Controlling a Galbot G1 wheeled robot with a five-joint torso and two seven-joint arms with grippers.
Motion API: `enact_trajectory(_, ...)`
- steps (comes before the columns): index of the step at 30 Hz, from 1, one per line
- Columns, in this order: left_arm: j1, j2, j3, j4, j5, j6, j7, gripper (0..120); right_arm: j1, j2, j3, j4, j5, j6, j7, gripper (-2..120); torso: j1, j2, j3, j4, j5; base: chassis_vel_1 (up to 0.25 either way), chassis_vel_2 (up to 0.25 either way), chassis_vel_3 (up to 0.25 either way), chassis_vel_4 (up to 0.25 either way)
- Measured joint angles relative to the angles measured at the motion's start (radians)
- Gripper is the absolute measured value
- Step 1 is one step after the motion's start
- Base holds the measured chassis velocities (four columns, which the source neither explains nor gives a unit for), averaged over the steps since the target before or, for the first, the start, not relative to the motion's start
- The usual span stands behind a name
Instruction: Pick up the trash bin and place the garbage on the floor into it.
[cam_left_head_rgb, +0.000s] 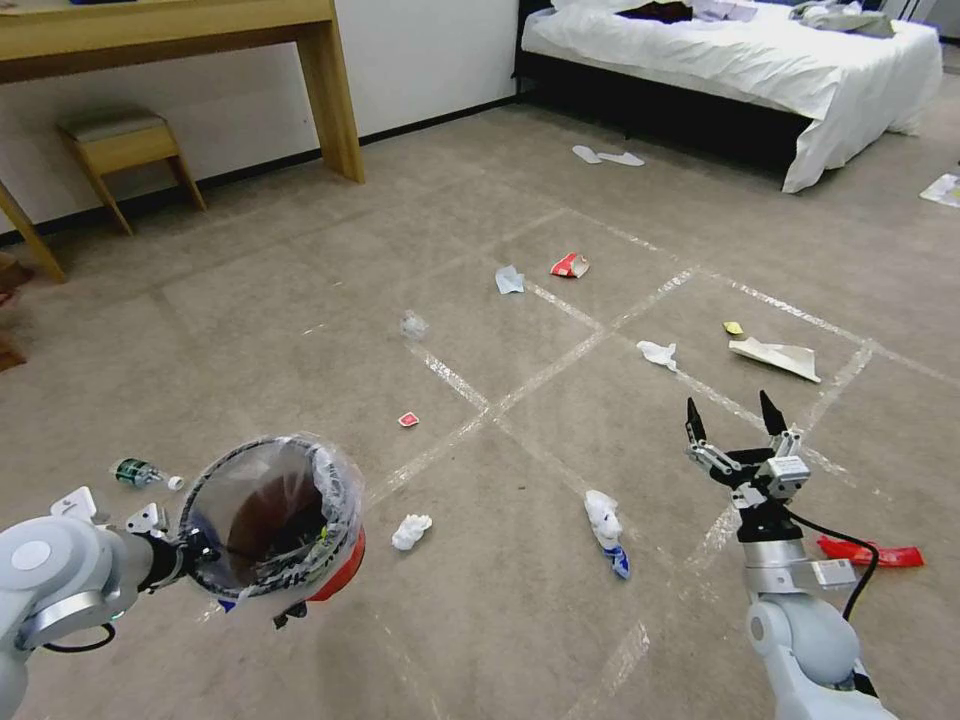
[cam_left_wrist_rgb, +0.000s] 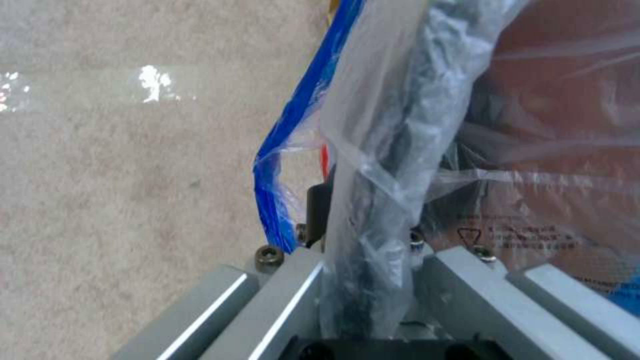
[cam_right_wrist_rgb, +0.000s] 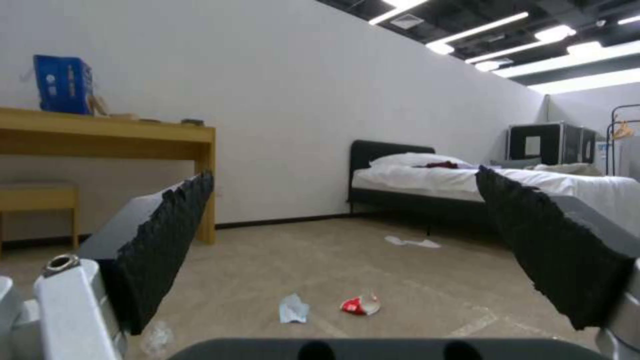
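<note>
A: Where the left claw (cam_left_head_rgb: 185, 550) clamps its rim, how does the trash bin (cam_left_head_rgb: 275, 520) lie?

B: Item one, trash bin: held off the floor (cam_left_head_rgb: 300, 300) at lower left of the head view, tilted somewhat, long axis nearer upright than level, round mouth facing back up toward the head camera. Dark inside, red lower body, crinkly clear plastic bag (cam_left_wrist_rgb: 393, 125) folded over the rim, with a blue edge. In the left wrist view the claw's fingers are pressed together on rim and bag.

A: The right claw (cam_left_head_rgb: 730, 420)?

B: Fingers apart, nothing between them, tips pointing forward over the carpet; pads (cam_right_wrist_rgb: 167, 240) black and ridged.

A: Item two, garbage?

B: Scattered on beige short-pile carpet crossed by shiny tape lines. Crumpled white tissue (cam_left_head_rgb: 410, 531) just beside the bin; white wad with blue (cam_left_head_rgb: 606, 528) mid-floor; red flat wrapper (cam_left_head_rgb: 870, 552) by the right arm; crushed red-and-white cup (cam_left_head_rgb: 569, 265) and pale blue scrap (cam_left_head_rgb: 509, 280) farther off; small bottle (cam_left_head_rgb: 140, 472) near the left arm; flattened pale paper (cam_left_head_rgb: 776, 356) to the right.
</note>
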Motion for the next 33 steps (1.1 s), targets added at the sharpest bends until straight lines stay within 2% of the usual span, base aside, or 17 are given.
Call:
enact_trajectory(10,0.001,-0.004,0.0,-0.001,0.012,-0.004,0.003,0,0.0,0.001,-0.003,0.002,-0.01,0.002,-0.001,100,0.0,0.0,0.0,0.0004,0.0,-0.079,0.099,0.096,-0.103)
enact_trajectory(18,0.002,-0.002,-0.001,-0.003,0.012,-0.006,0.007,0,0.0,0.002,-0.014,0.004,-0.02,0.012,0.042,100,0.0,0.0,0.0,0.0,0.0,-0.101,0.09,0.088,-0.088)
enact_trajectory(33,0.007,-0.005,-0.005,-0.012,0.009,-0.008,0.005,0,0.012,-0.018,-0.011,0.01,-0.019,-0.001,0.067,100,0.0,0.0,0.0,0.0001,0.0,-0.002,0.005,0.004,-0.003)
